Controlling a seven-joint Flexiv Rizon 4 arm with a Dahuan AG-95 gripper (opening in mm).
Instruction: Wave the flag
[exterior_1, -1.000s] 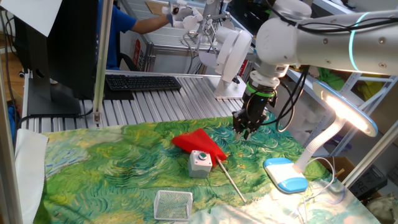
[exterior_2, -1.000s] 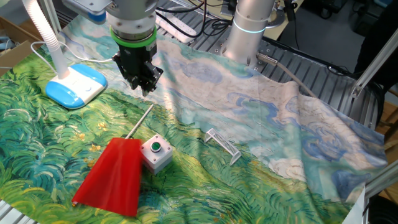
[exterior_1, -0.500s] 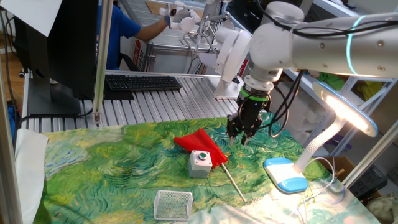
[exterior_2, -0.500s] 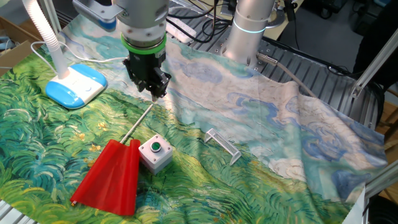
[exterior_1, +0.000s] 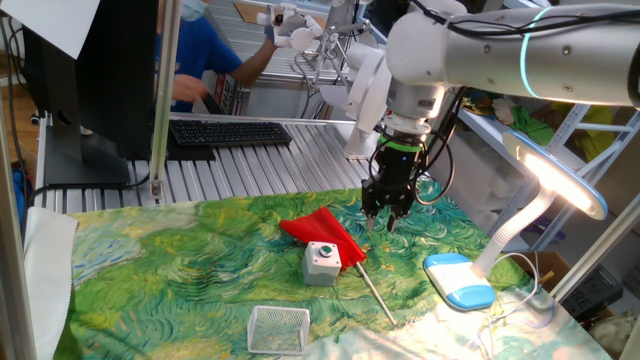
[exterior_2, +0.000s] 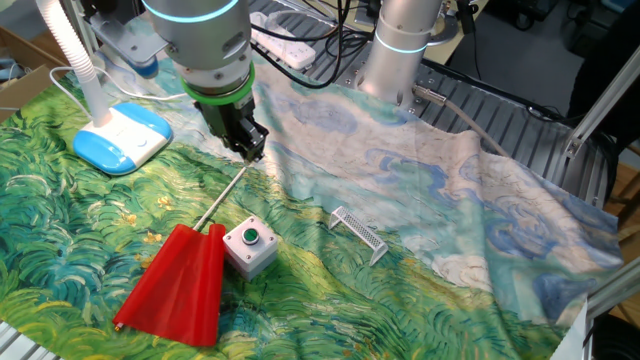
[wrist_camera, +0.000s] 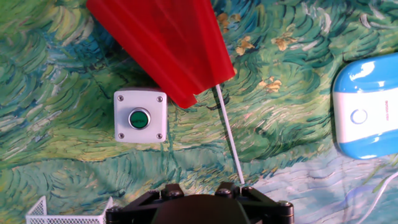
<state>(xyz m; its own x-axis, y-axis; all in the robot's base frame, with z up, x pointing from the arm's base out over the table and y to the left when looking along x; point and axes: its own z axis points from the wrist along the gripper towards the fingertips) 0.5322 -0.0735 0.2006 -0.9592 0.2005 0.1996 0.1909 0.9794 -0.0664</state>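
The flag lies flat on the painted cloth. Its red pennant (exterior_1: 320, 232) (exterior_2: 180, 288) (wrist_camera: 163, 43) rests against the grey box, and its thin pale stick (exterior_1: 372, 292) (exterior_2: 224, 196) (wrist_camera: 227, 138) points away from it. My gripper (exterior_1: 383, 218) (exterior_2: 250, 150) hangs fingers-down well above the stick's free end, not touching it. Its two fingertips show a small gap and hold nothing. In the hand view only the gripper's dark body shows at the bottom edge, with the stick's end running up to it.
The grey box with a green button (exterior_1: 322, 262) (exterior_2: 250, 246) (wrist_camera: 140, 116) sits beside the pennant. A small wire basket (exterior_1: 278, 328) (exterior_2: 358, 233) lies near the cloth's middle. A blue and white lamp base (exterior_1: 458, 280) (exterior_2: 120, 135) (wrist_camera: 367, 115) stands beside the stick's end.
My gripper has moved sideways toward the stick's free end and turned at the wrist. The flag and box stay where they were.
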